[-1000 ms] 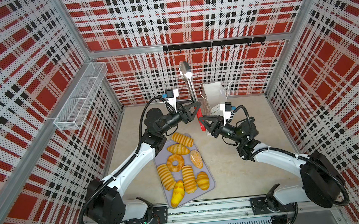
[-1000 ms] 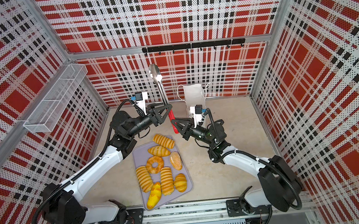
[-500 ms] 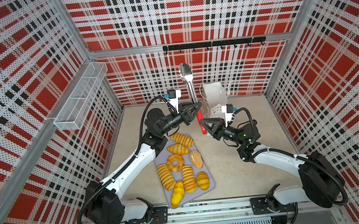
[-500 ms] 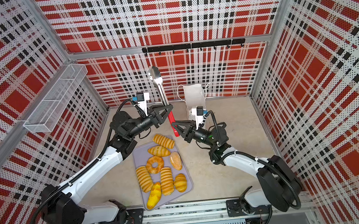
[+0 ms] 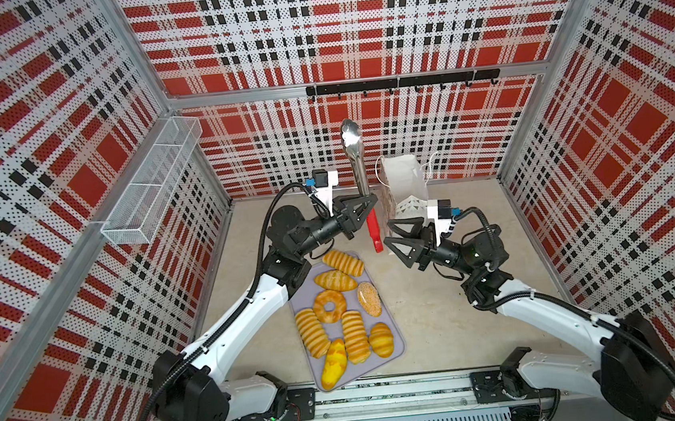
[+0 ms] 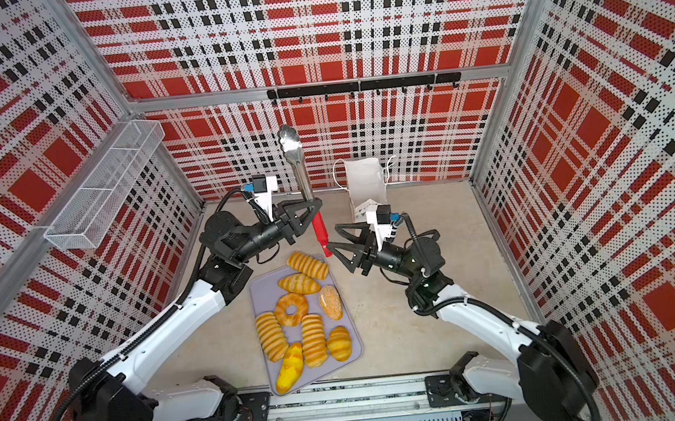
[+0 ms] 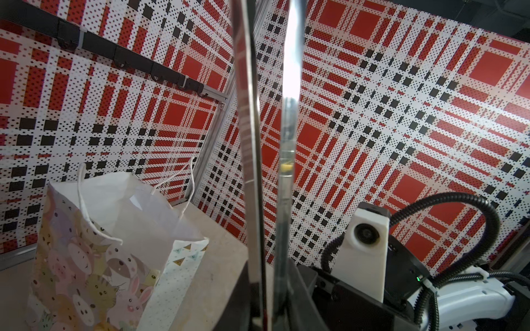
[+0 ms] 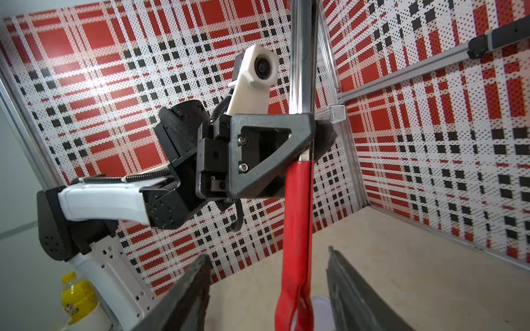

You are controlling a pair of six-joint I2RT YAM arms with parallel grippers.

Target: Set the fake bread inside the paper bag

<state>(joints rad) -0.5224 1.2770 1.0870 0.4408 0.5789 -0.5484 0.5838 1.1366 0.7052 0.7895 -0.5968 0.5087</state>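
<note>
Presently all eight pieces of fake bread (image 5: 329, 306) lie on the lavender tray (image 5: 301, 304) at the front of the table. The paper bag (image 5: 404, 180) stands upright and open-mouthed well apart from them, near the back wall. Between them, the left gripper (image 5: 367, 209) clamps the red-handled tongs (image 5: 359, 168) upright where steel meets handle. The steel arms show a narrow gap and pinch nothing. The right gripper (image 5: 387, 231) gapes wide, its fingers (image 8: 189, 289) on either side of the handle's end without touching it.
</note>
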